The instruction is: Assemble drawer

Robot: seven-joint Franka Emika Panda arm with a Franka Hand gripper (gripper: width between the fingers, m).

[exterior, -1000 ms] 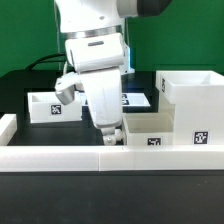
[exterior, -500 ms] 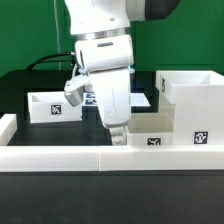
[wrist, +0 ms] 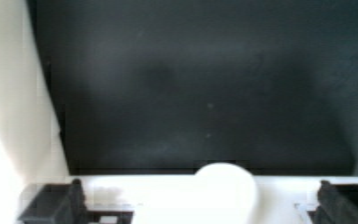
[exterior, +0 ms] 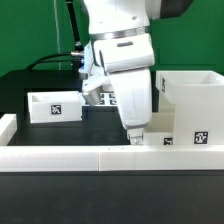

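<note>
The arm [exterior: 120, 40] hangs low over the black table [exterior: 40, 85], with the gripper [exterior: 136, 138] pointing straight down at the front of the scene. Its tip sits right at the near tray [exterior: 168, 126], at that tray's wall on the exterior view's left. From this angle I cannot tell whether it touches the wall.

In the wrist view the two dark fingers [wrist: 51, 203] show at opposite corners, spread wide. A white surface with a rounded bump [wrist: 222, 185] lies across the gap between them. Nothing looks pinched (the wrist view is soft, so that is as far as I would go).

The drawer is in three pieces on the table:
- **Shell:** the shell [exterior: 195, 92] stands on the exterior view's right. It is the tallest piece, its opening faces the middle, and a tag [exterior: 200, 138] sits low on its front.
- **Near tray:** it sits partly inside the shell, sticking out towards the middle, and is lower. It has a tag of its own on the front wall.
- **Left tray:** the left tray [exterior: 55, 106] rests well apart from the other two, on the exterior view's left. It is upright, open side up, with its tag facing the camera.

Low white border blocks [exterior: 60, 158] run along the front edge of the table. Another block [exterior: 8, 126] runs down the exterior view's left side. In the exterior view the gripper's tip shows just above the front block.
</note>
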